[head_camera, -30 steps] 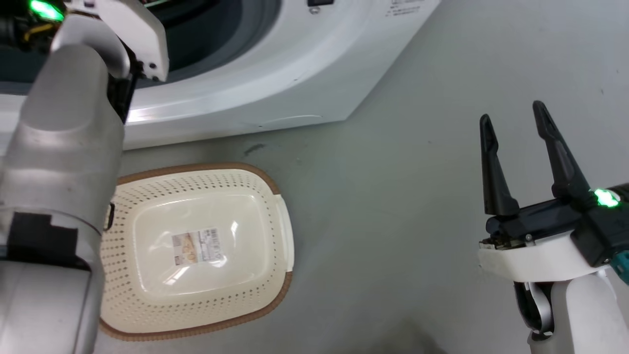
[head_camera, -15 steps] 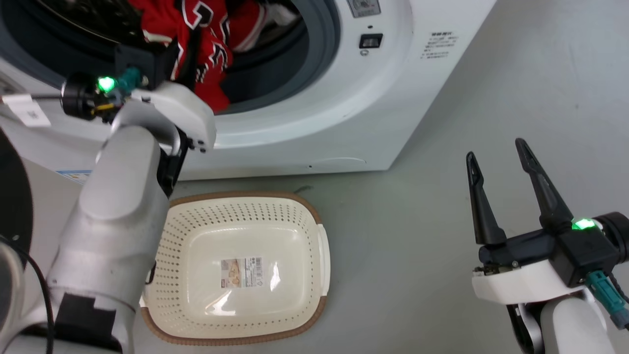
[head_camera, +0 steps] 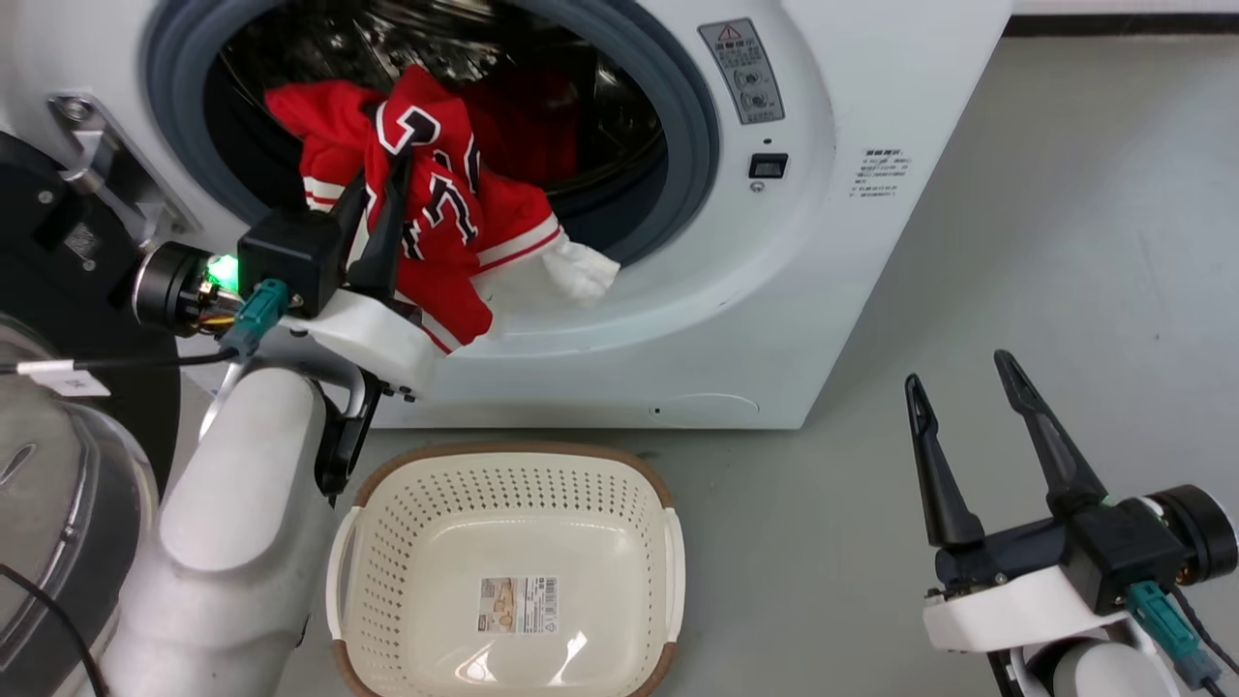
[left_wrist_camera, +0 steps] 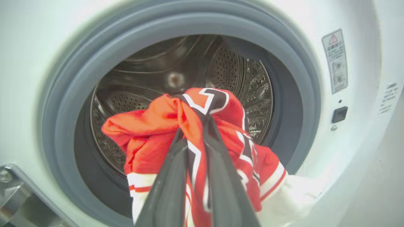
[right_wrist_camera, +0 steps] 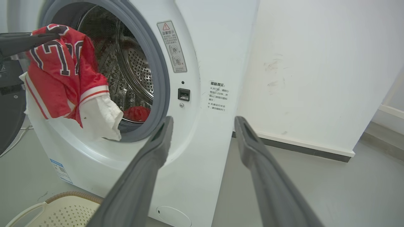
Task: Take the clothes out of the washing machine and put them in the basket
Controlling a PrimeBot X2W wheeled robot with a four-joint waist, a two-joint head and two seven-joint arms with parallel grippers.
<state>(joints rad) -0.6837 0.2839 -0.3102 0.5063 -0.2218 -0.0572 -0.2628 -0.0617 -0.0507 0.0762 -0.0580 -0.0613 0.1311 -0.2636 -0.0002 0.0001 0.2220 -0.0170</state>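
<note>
Head view: the left jaws are clenched on the jersey point(head_camera: 455, 271), which hangs over the porthole lip of the washer point(head_camera: 871, 290), with the basket point(head_camera: 503, 484) on the floor just near of it; the pull should lift the trailing white sleeve point(head_camera: 571, 276) clear, then come near and down over the basket. Left wrist view: the jersey bunches between the jaws. Right wrist view: the right jaws stand released, well right of the jersey; another red garment point(right_wrist_camera: 136, 113) lies low in the drum point(right_wrist_camera: 139, 72).
</note>
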